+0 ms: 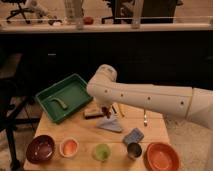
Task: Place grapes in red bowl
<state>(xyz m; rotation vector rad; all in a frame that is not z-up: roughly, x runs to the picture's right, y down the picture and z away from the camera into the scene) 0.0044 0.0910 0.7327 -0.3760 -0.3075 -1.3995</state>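
Grapes show in the camera view as a dark reddish lump right at the tip of the gripper. The gripper hangs down from the arm's bend over the middle of the table, just beside a brown block. The gripper is closed, but I cannot tell whether it holds the grapes or only meets them. The red bowl sits at the table's front corner on the right of the picture, well apart from the gripper. It lies nearer the camera, beyond a blue cloth and a metal cup. By my judgement the carry must run diagonally that way, clearing both.
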